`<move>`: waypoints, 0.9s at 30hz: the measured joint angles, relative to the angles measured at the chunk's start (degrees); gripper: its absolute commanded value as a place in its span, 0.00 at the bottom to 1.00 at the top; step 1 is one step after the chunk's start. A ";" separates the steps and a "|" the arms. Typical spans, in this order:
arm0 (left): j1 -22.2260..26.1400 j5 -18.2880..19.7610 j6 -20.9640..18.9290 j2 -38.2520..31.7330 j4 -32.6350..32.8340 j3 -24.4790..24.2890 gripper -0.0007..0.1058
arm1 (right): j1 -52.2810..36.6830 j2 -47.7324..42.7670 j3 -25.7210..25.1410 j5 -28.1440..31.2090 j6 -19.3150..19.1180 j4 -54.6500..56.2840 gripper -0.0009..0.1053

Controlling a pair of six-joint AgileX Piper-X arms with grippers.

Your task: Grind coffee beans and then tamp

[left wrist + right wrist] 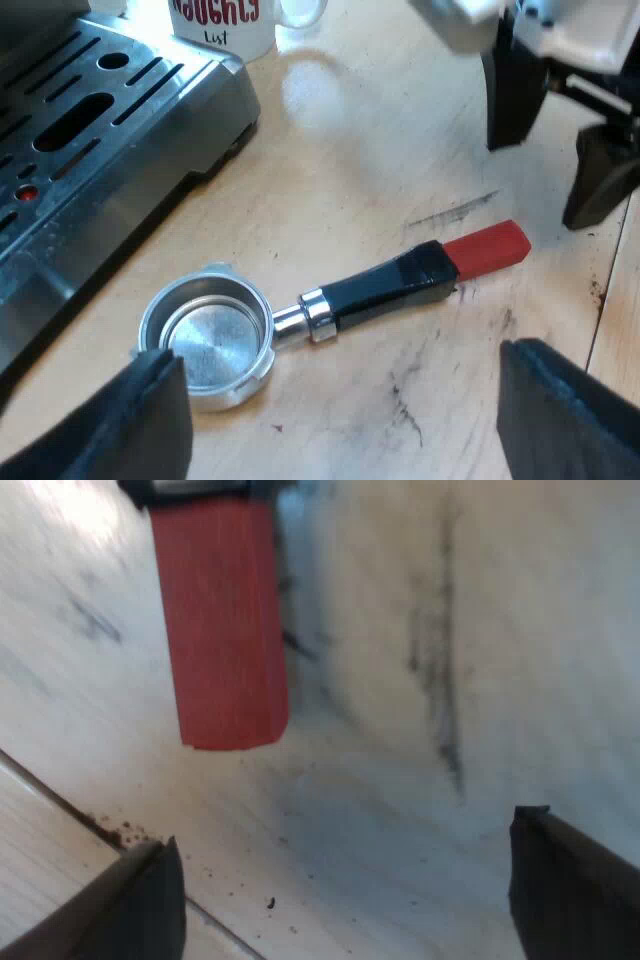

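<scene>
Two grippers, both spread wide, neither one pinching anything. My left gripper [345, 425] hangs over the wooden table [380, 120], its fingers [150, 420] far apart with bare tabletop between them. The holder [310, 312] lies loose and flat on the table, not locked into anything. Its basket [205, 335] faces up with shiny bare metal at the bottom, and it sits near the espresso machine [90, 150], close to the slotted drip tray [70, 120], apart from it as far as I can tell. One of my left fingers shows just in front of the basket rim; I cannot tell how high above it. The black handle [385, 288] points away from the machine and finishes in the red end [488, 248], which rests on the wood. A white mug [225, 25] with red lettering stands on the table near the machine's corner. My right gripper [560, 140] hovers near the red end, off the table and not touching the handle. In the right wrist view my own fingers [575, 880] stand well apart with table between them, and the red end [225, 620] lies ahead of them, outside the gap, no contact. Dark specks [110, 830] sit along a seam [60, 800] between boards close to one right finger, and grey scuff marks [440, 680] run across the wood.
</scene>
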 measured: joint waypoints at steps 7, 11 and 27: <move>0.00 -2.99 -0.50 0.00 1.36 -2.54 0.63 | 0.00 -8.52 -4.95 1.59 0.00 2.05 0.65; 0.00 -7.89 -0.78 0.00 4.44 -5.85 0.63 | 0.00 -12.75 -7.33 1.59 0.00 1.55 0.65; 0.00 -18.09 -0.78 -0.24 23.74 -18.09 0.63 | 8.89 -20.72 -7.40 2.89 -1.06 -17.11 0.65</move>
